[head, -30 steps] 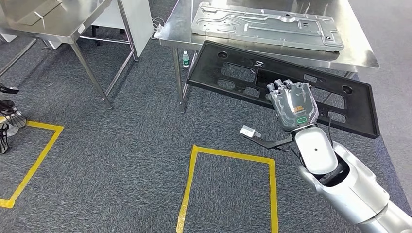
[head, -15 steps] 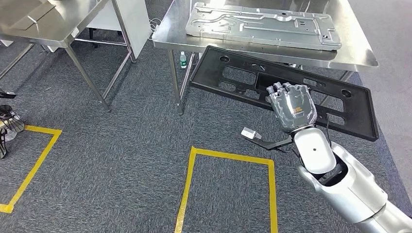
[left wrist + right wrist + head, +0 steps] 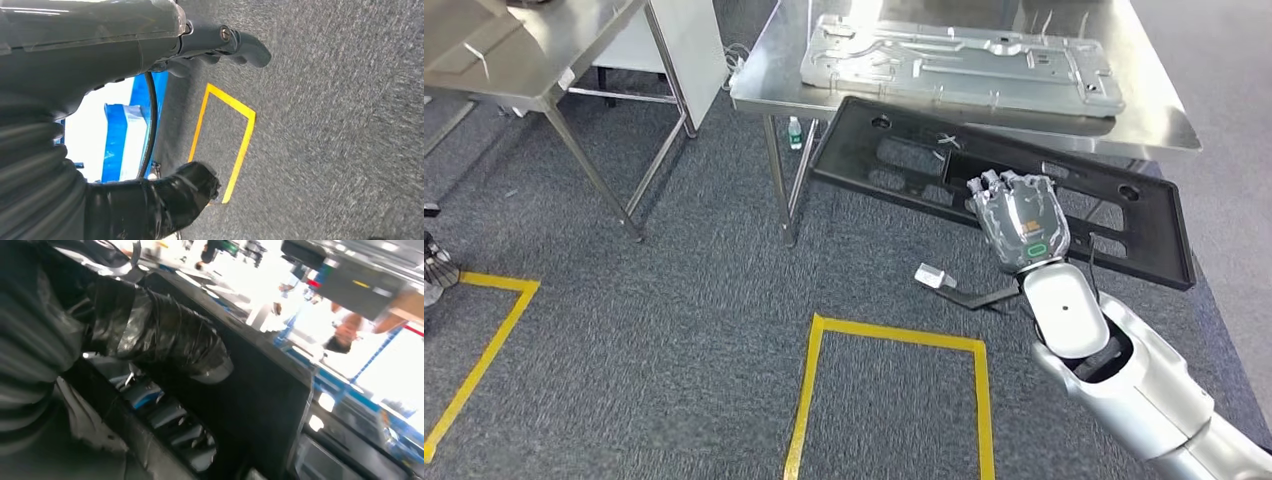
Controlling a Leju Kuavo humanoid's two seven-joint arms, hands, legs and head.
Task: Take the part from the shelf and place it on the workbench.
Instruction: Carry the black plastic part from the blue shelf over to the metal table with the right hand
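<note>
A long black plastic panel [image 3: 894,150] with several cut-outs hangs tilted in front of the steel workbench [image 3: 1154,125], its far edge under the bench's front rim. My right hand [image 3: 1019,220] grips it near the middle, fingers hooked through a cut-out. In the right wrist view the thumb [image 3: 165,340] lies on the panel [image 3: 260,390] and the fingers [image 3: 175,425] curl through an opening. My left hand [image 3: 100,60] hangs over the carpet, thumb and fingers apart, holding nothing.
A grey stamped metal plate [image 3: 954,65] lies on the workbench. A second steel table [image 3: 524,60] stands at the left. Yellow tape squares [image 3: 894,340] mark the grey carpet. A small bottle [image 3: 795,131] sits under the bench by its leg [image 3: 774,180]. A person [image 3: 350,330] stands beyond.
The whole picture has shifted, so the camera moved: the workbench now sits a little lower and further left. My right hand still grips the black panel, at about the same height.
</note>
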